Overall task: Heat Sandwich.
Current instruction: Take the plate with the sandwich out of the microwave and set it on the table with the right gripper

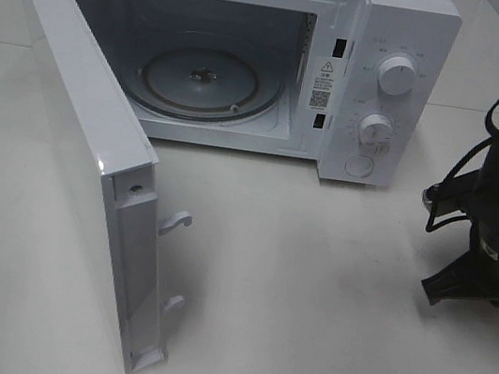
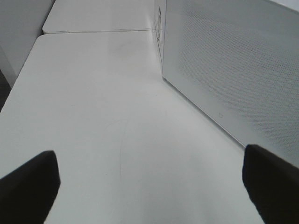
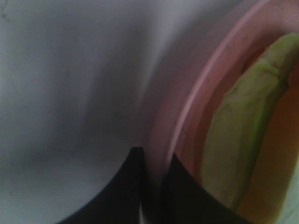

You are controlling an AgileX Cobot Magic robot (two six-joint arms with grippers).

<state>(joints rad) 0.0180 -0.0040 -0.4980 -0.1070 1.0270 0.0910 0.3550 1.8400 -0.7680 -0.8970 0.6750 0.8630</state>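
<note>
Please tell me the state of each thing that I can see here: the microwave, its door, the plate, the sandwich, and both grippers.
Microwave: empty inside, glass turntable bare.
Microwave door: swung wide open.
Pink plate: its rim is pinched between the right fingers.
Sandwich: lying on the pink plate, not yet in the microwave.
Right gripper: shut on the plate's rim.
Left gripper: open, holding nothing, over the table.

Right gripper (image 3: 153, 186) closed on the rim of a pink plate (image 3: 187, 112), one dark finger (image 3: 119, 196) outside the rim over the pale table (image 3: 70, 93), the other inside it. On the plate, a sandwich (image 3: 243, 126), blurred and very close, showing a pale yellow-green layer with orange-tan beside it. Touching the inner finger or only near it, impossible to tell.
</note>
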